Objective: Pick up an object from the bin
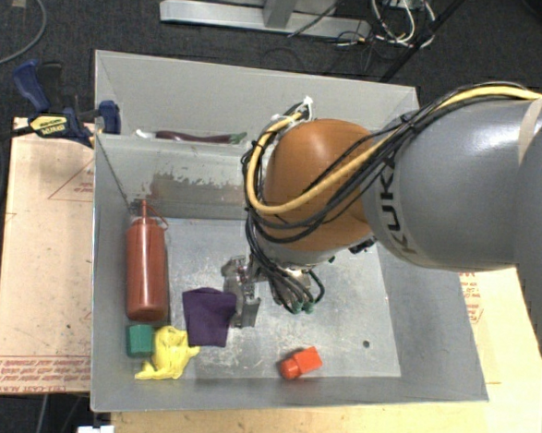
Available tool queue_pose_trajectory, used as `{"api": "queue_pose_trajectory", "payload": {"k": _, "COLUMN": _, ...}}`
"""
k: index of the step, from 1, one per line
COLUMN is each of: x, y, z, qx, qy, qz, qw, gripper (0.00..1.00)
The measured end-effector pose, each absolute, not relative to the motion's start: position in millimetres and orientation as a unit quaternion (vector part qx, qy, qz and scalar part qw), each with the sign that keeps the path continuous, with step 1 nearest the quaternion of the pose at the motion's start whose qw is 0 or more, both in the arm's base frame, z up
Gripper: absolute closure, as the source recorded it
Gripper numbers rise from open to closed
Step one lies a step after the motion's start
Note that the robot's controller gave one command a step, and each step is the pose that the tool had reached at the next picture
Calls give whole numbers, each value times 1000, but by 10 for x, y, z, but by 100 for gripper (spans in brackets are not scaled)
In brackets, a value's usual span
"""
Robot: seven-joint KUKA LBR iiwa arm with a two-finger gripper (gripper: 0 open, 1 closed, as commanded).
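Note:
My gripper hangs low over the middle of the bin floor, below the orange cover on the wrist. Its metal fingers stand at the right edge of a purple cloth-like piece, touching or nearly touching it. Nothing shows between the fingers. A small orange-red block lies to the lower right of the gripper, apart from it. A yellow toy figure lies left of and below the purple piece.
A tall red-brown bottle lies along the bin's left wall. A small green cube sits below it, by the yellow figure. The arm and its cables cover the bin's upper right part.

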State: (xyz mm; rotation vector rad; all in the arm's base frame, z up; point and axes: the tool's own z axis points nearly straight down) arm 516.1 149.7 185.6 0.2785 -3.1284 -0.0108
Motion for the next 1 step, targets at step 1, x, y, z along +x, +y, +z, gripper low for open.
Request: {"api": "queue_pose_trajectory", "payload": {"k": 1, "x": 5157, "y": 1495, "z": 1868, "qx": 89, "qy": -996, "qz": -3, "qw": 1, "gripper": 100}}
